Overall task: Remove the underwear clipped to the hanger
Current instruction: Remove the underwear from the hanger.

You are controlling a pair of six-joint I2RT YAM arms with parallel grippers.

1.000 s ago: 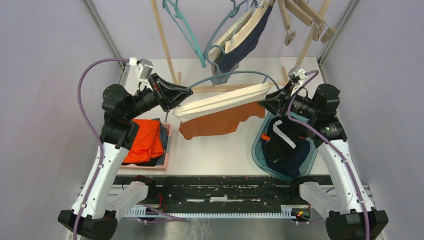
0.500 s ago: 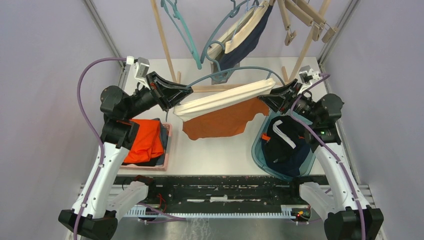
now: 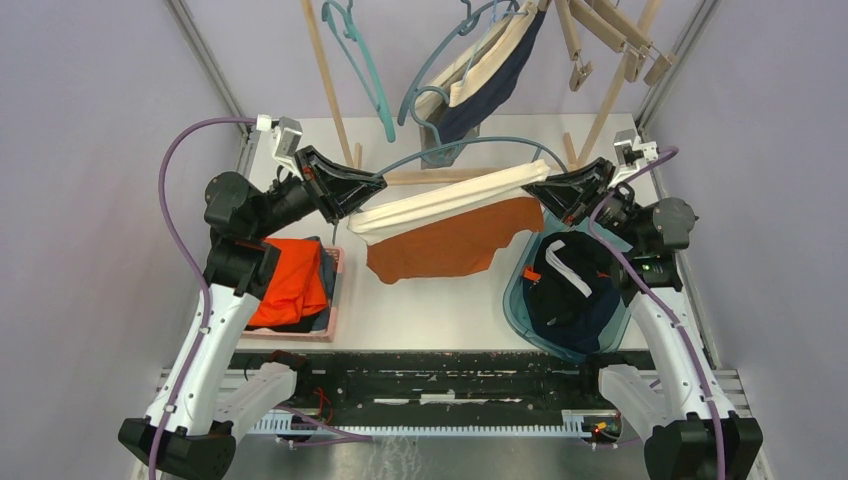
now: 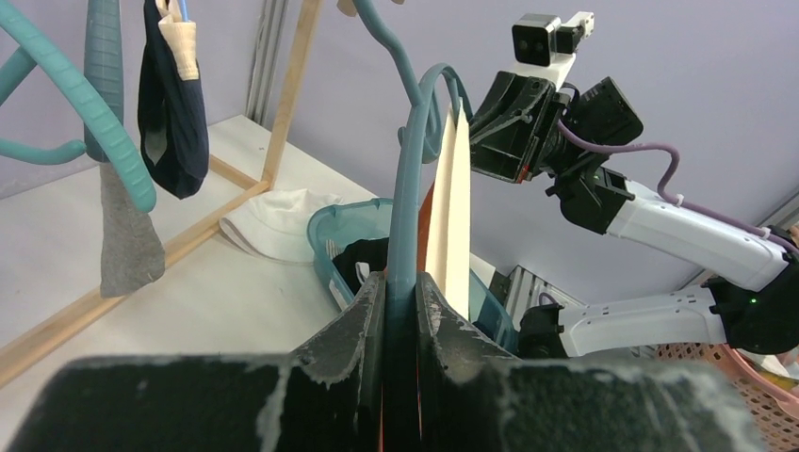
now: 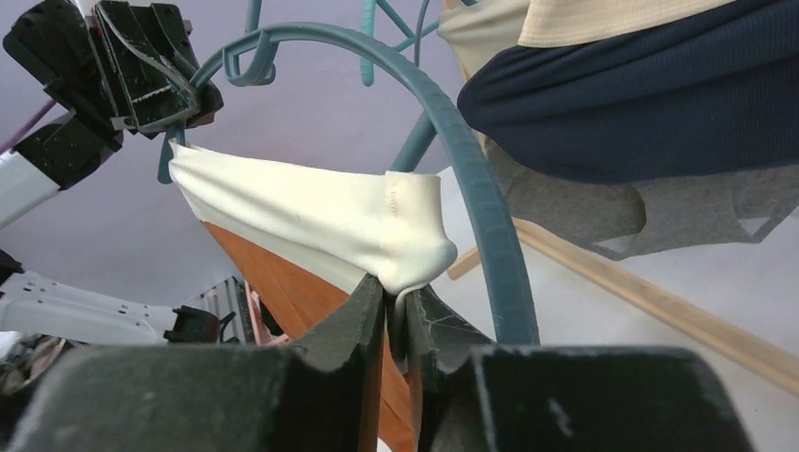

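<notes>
Well, the teal hanger (image 3: 470, 141) arcs over mid-table with the orange underwear (image 3: 450, 245) slung beneath, its cream waistband (image 3: 450, 200) pulled taut. At the garment's nine o'clock the left gripper (image 3: 376, 184) is clamped on the hanger's end; at three o'clock the right gripper (image 3: 532, 190) pinches the waistband's corner. Light, limp and stretchy, I'd say, so the firmer band is the place to hold, not the floppy cloth.

Right gripper (image 5: 396, 298) tight on cream waistband (image 5: 311, 212) of orange underwear (image 5: 278, 281) beside teal hanger (image 5: 471, 179).
</notes>
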